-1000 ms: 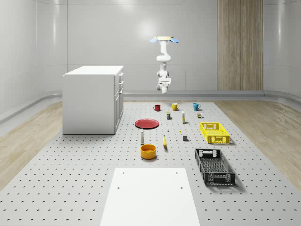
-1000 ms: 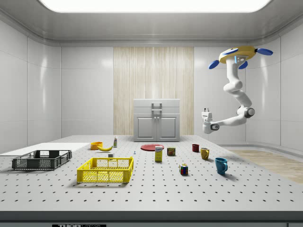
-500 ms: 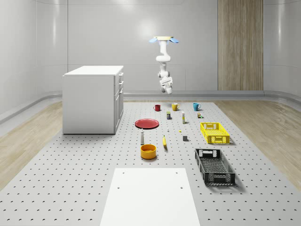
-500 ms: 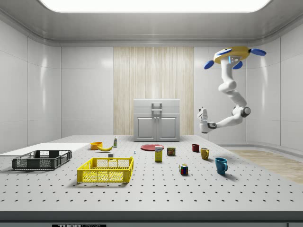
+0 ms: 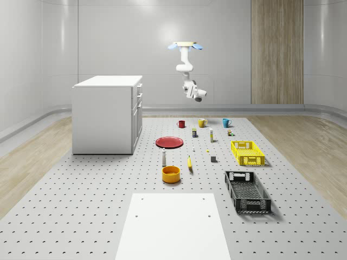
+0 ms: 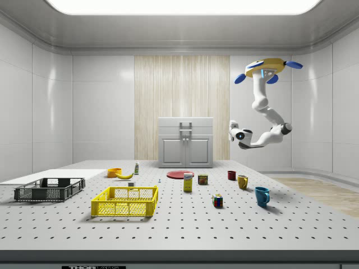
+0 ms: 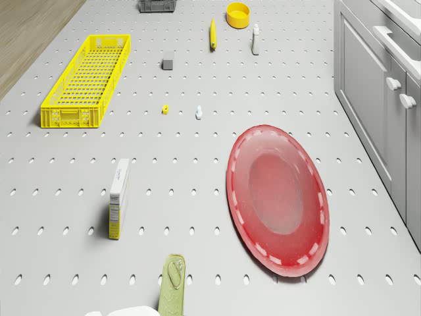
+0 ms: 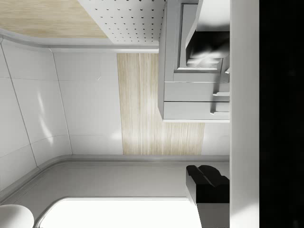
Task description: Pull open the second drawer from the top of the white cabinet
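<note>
Drone aloft beyond one red plate, three mugs; hand grip-state indiscernible.

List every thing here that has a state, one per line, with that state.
White cabinet: drawers and doors all shut.
Quadrotor drone: hovering beyond the cabinet front, over the mugs' end of the table.
Gripper: in mid-air, apart from the cabinet.
Yellow crate: upright, empty.
Black crate: upright, empty.
Red plate: flat, empty.
</note>
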Motion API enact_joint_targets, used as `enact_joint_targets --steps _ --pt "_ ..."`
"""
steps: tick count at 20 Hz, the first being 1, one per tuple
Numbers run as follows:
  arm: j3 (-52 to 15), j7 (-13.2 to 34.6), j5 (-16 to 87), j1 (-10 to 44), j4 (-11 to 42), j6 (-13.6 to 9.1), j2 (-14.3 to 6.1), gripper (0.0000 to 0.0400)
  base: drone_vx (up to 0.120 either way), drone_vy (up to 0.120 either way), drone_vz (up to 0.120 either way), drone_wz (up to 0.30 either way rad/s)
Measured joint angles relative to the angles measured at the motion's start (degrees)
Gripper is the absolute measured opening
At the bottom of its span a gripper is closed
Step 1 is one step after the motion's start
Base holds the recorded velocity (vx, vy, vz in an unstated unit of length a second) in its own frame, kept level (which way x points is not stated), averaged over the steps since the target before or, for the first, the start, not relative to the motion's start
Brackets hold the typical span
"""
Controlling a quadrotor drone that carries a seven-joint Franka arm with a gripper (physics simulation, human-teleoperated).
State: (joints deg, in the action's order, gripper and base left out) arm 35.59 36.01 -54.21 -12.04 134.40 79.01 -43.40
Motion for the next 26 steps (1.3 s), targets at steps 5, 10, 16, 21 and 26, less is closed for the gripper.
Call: enact_joint_targets --steps 5,10,16,21,26 --pt "3.4 -0.3 -3.3 -3.1 2.5 1.2 -1.5 0.0301 0.120 -0.120 0.000 0.000" --pt "5.4 -0.1 -4.1 -5.6 3.6 2.6 -2.9 0.0300 0.120 -0.120 0.000 0.000" --pt "7.0 0.6 -3.7 -8.1 4.2 4.4 -4.6 0.0300 0.120 -0.120 0.000 0.000" --pt "8.0 1.3 -2.9 -10.0 4.5 5.9 -6.0 0.0300 0.120 -0.088 0.000 0.000" --pt "8.9 2.1 -2.1 -11.7 4.7 7.3 -7.3 0.0300 0.120 0.000 -0.088 0.000"
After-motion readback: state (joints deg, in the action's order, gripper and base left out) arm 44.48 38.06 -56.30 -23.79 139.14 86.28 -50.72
